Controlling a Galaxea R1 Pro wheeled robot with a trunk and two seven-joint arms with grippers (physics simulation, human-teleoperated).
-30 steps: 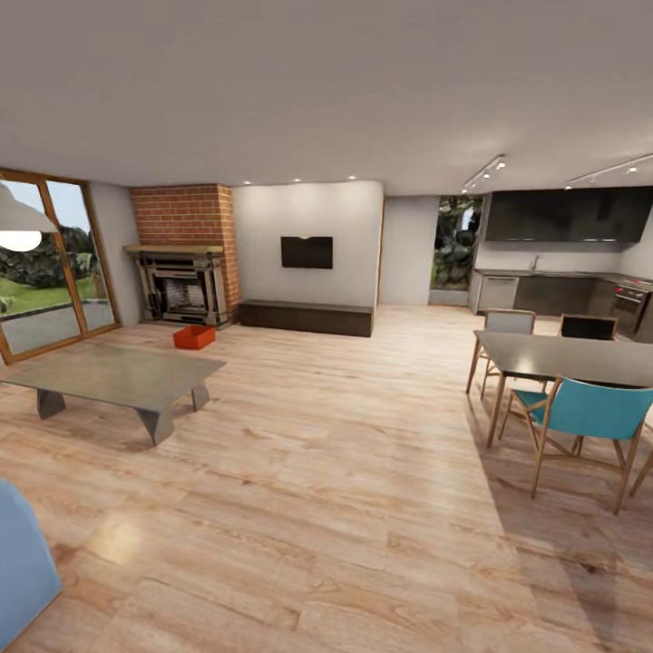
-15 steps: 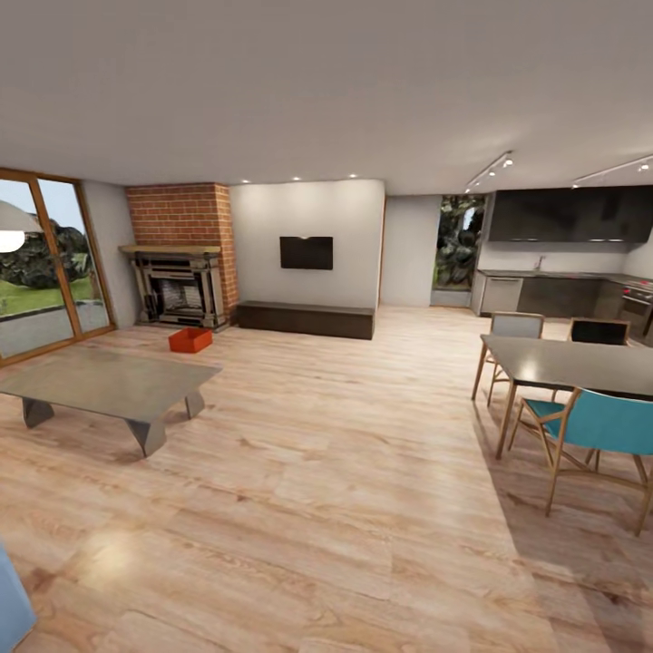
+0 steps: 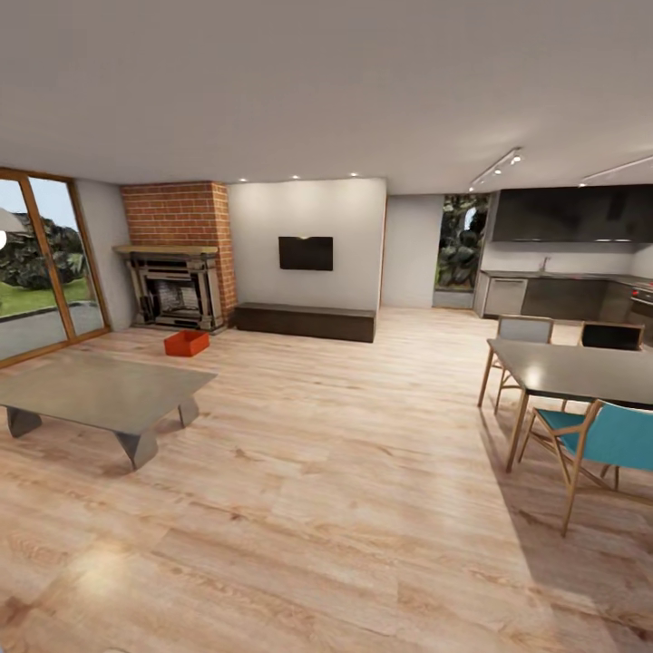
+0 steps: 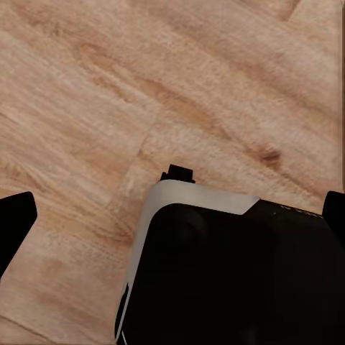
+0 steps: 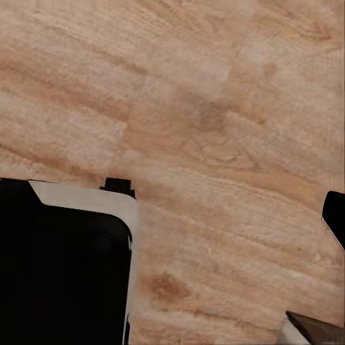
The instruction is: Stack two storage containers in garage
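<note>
One orange-red storage container (image 3: 186,343) sits on the light wood-plank floor of the living room, far off at the left, in front of the stone and brick fireplace (image 3: 175,290) and beyond the low grey coffee table (image 3: 100,392). In the left wrist view my left gripper (image 4: 176,219) is open, its dark fingertips (image 4: 16,219) at opposite edges, with nothing held and the robot's black and white base (image 4: 230,280) below. My right gripper (image 5: 172,219) hangs over the planks, one fingertip (image 5: 335,215) far out at the edge, nothing between the fingers.
Wood-framed glass doors (image 3: 41,263) line the left wall. A dark low bench (image 3: 305,321) and wall TV (image 3: 306,252) stand at the back. A dining table (image 3: 580,372) with a teal chair (image 3: 599,444) is at the right, a dark kitchen (image 3: 562,272) behind it.
The whole head view has shifted: the camera moved on, the blue sofa corner slid out at the lower left, and the dining set drifted right. Nothing in the room moved.
</note>
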